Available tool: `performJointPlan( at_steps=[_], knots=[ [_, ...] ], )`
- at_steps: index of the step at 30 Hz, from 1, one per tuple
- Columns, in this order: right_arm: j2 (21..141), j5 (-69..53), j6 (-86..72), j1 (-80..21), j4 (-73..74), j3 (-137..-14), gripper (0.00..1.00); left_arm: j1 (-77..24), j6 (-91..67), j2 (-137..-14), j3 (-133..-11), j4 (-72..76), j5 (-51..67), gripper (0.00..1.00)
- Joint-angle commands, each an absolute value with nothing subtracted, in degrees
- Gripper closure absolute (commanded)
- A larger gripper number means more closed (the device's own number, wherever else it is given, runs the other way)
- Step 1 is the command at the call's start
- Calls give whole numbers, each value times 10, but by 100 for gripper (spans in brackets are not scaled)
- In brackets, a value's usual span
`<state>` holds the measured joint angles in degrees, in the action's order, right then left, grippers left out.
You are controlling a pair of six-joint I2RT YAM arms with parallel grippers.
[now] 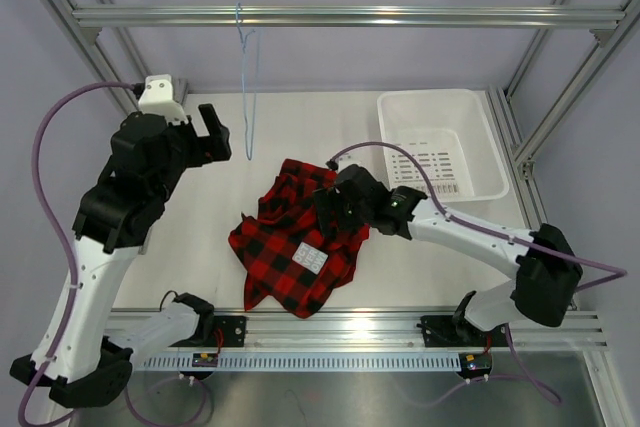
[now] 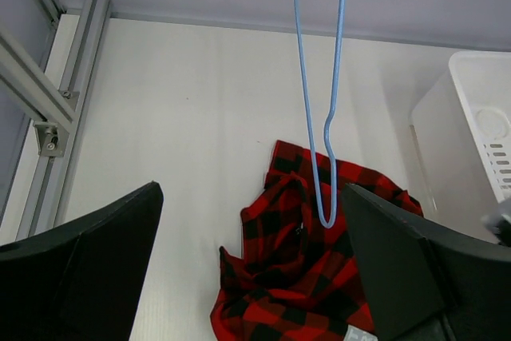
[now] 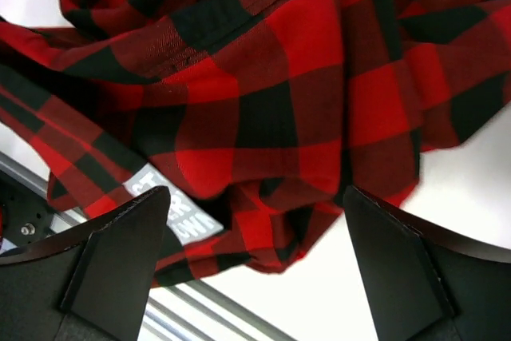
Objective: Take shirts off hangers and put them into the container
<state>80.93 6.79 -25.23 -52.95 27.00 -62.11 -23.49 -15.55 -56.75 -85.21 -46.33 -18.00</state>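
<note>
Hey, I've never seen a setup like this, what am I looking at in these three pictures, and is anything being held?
These are two robot arms bolted at the near edge of a white table. One picture looks down from above; the other two come from small cameras on each wrist, so the dark shapes at their lower corners are that arm's own fingers.

A red-and-black plaid shirt lies crumpled on the table. A thin light-blue wire hanger hangs bare from the metal bar at the back. A white plastic tub sits at the back right with no shirt in it.

The left gripper is open near the hanger. The right gripper is open just over the shirt. Neither holds anything.
</note>
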Motion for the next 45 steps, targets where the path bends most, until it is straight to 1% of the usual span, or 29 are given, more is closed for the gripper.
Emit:
performJointPlan(
  at_steps=[1,4,6,8,12,18,19,22,25,26,28,30,31,32,33,34,35,36,37,38,42,45],
  knots=[
    [844,19,-238,-534,163,-606,1,-232,-175,-529,-880,-498,-201,1],
    [888,4,-218,-536,112,-597,0,-232,-188,-491,-867,-497,-176,1],
    [924,-38,-189,-541,88,-599,1,-231,-191,-471,-847,-489,-155,1],
    [946,-54,-151,-554,63,-603,1,-232,-192,-452,-839,-485,-135,1],
    [968,-104,-122,-588,21,-599,1,-232,-188,-449,-826,-488,-102,1],
    [986,-163,-122,-606,-56,-573,1,-232,-190,-446,-800,-478,-66,1],
    [991,-160,-127,-606,-56,-583,1,-232,-190,-446,-795,-479,-63,1],
    [1039,-115,-134,-608,21,-625,0,-232,-192,-443,-786,-479,-60,1],
    [1106,-31,-153,-612,66,-661,0,-232,-196,-436,-782,-476,-53,1],
    [1118,17,-169,-613,75,-671,1,-232,-197,-432,-778,-475,-50,1],
    [1141,49,-196,-614,77,-676,1,-232,-200,-427,-773,-475,-50,1],
    [1149,103,-213,-616,83,-679,5,-233,-201,-422,-764,-473,-48,1],
    [1151,124,-222,-617,91,-682,7,-232,-202,-419,-761,-471,-45,1],
    [1156,154,-242,-616,96,-684,14,-232,-203,-418,-759,-471,-43,1],
    [1157,166,-244,-616,99,-686,35,-232,-204,-417,-757,-471,-40,1],
    [1157,181,-259,-617,112,-691,49,-232,-205,-417,-757,-471,-37,1],
    [1156,210,-264,-617,120,-693,65,-232,-206,-416,-756,-471,-36,1],
    [1153,226,-269,-618,127,-696,90,-232,-206,-414,-755,-471,-35,1],
    [1144,238,-274,-618,140,-697,97,-232,-206,-411,-753,-470,-34,1],
    [1138,254,-272,-618,144,-697,100,-233,-207,-410,-751,-470,-35,1],
    [1079,281,-259,-617,172,-705,100,-232,-209,-405,-738,-462,-32,1],
    [995,281,-230,-617,206,-725,100,-232,-214,-402,-723,-456,-26,1]
  ],
)
